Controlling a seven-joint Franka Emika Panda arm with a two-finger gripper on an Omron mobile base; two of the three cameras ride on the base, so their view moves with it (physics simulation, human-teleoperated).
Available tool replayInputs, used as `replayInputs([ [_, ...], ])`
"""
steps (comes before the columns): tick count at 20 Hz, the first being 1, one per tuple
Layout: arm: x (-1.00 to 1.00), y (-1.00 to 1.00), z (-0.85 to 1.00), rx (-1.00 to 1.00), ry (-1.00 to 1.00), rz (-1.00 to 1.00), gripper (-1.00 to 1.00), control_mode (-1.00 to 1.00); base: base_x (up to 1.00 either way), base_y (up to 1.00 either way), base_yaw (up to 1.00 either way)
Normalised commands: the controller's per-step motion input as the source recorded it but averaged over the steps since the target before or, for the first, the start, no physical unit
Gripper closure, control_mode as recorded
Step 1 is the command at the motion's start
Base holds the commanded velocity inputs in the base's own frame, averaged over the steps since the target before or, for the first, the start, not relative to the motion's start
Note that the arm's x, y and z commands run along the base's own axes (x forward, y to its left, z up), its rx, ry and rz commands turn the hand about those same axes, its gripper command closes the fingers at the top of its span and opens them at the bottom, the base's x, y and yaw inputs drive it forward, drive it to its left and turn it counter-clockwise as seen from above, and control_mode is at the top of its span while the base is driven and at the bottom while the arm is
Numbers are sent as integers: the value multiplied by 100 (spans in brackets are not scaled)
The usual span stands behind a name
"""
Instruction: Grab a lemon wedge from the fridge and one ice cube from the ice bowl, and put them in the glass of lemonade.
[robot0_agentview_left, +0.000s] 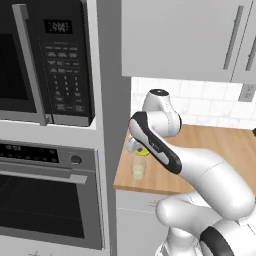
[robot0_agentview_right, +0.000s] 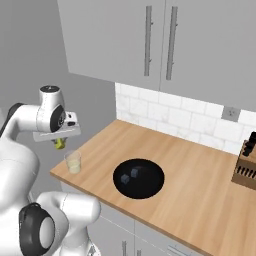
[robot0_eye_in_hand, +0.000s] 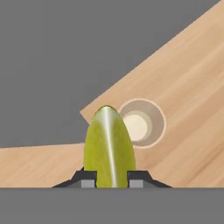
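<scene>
The lemon wedge (robot0_eye_in_hand: 109, 146) was pinched between the two dark fingertips (robot0_eye_in_hand: 89, 178), jaws clamped tight on its sides, white inner edge facing the hand camera. It hung in the air just above the glass of lemonade (robot0_agentview_right: 73, 162), a bit off to one side of the rim, not touching it. The gripper (robot0_agentview_right: 59, 141) sat right over the near left corner of the wooden counter (robot0_agentview_right: 200, 185), where the glass stood close to the edge. Further along the counter was the black ice bowl (robot0_agentview_right: 138, 178) with a couple of dark cubes in it, well apart from the glass. A knife block (robot0_agentview_right: 245, 169) stood at the far right by the tiled wall.
</scene>
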Motion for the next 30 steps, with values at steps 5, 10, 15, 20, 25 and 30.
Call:
replayInputs([
  [5,19,-16,-6,-2,0,0,100,-100,0,0,0],
  [10,14,-3,-8,-1,-1,0,100,-100,0,0,0],
  [15,0,7,-21,-2,-12,0,100,-100,0,0,0],
  [20,8,0,-3,-1,-2,0,100,-100,0,0,0],
  [25,13,0,-8,-1,0,0,100,-100,0,0,0],
  [30,10,0,-2,0,0,0,100,-100,0,0,0],
])
